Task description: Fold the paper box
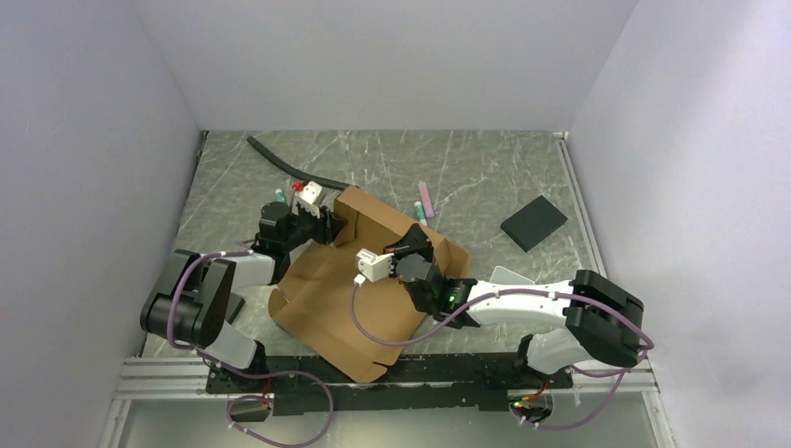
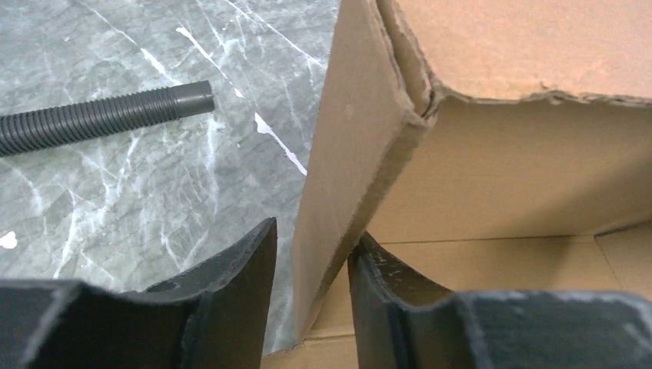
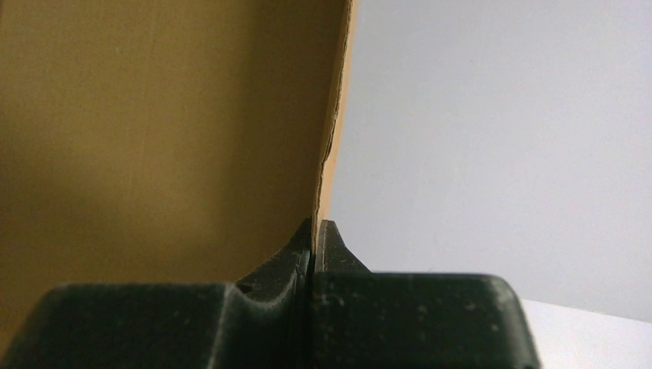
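**Both my claws on the raised box walls**

The box point(image 1: 345, 299) lies half-formed in the middle of the desk point(image 1: 485, 168), just ahead of my two bases. It is plain brown corrugated cardboard. Its flat flaps spread toward me, and its far walls stand up into a shallow tray shape.

My left claw point(image 2: 315, 246) straddles one upright wall at the box's far left corner. The jaws are set narrow, one outside and one inside. The inner finger touches the board, while a sliver of desk shows between the outer finger and the wall, so nothing is clamped there. At that corner the cardboard's cut edge is ragged and fuzzy, and a folded panel overlaps the wall.

My right claw point(image 3: 317, 238) is pinched tight on the thin edge of another raised panel, and the fingertips meet on the board. Its matte, faintly ribbed inner face fills the left of that wrist view.

The desk is grey-green stone-look sheet with white veins and scratches. A dark ribbed hose point(image 2: 100, 119) lies on it beyond the left corner of the box. A flat black square pad point(image 1: 534, 222) sits well apart to the right, and a slim pink stick point(image 1: 425, 198) lies just behind the box. Plain pale walls point(image 1: 373, 56) close in the room on three sides.
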Controlling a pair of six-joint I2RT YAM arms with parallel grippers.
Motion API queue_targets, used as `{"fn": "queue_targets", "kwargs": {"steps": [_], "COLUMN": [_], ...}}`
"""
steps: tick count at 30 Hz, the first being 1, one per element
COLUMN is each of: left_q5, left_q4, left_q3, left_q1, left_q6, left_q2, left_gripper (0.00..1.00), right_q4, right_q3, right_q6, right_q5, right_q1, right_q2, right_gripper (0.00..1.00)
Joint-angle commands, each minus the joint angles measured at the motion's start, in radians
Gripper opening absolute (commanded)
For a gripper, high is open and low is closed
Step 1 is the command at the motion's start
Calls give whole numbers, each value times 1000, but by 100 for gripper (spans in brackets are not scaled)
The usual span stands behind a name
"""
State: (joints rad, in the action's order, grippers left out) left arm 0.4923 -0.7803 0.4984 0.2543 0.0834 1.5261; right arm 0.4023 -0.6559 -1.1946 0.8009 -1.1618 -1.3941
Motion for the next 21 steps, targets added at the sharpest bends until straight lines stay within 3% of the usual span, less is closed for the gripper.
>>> {"fn": "queue_targets", "kwargs": {"steps": [1, 4, 10, 11, 16, 21], "left_q5": [-44, -82, -197, -219, -366, -486], "left_q4": [-67, -51, -71, -67, -109, -103], "left_q3": [-3, 16, 16, 14, -28, -20], "left_q1": [24, 53, 83, 92, 164, 206], "left_q6": [9, -2, 9, 11, -7, 29], "left_q2": [-28, -1, 18, 14, -27, -34], "left_gripper": [47, 45, 1, 0, 0, 0], "right_q4": [-125, -151, -180, -188, -316, -709], "right_q3": [-5, -17, -23, -28, -80, -286], "right_q6": [61, 80, 102, 109, 175, 363], "right_q5": [-112, -122, -140, -144, -202, -475], "right_q1": [-13, -13, -10, -9, -5, 50], "right_q2": [-28, -26, -9, -7, 27, 120], "right_gripper": [0, 0, 1, 3, 30, 59]}}
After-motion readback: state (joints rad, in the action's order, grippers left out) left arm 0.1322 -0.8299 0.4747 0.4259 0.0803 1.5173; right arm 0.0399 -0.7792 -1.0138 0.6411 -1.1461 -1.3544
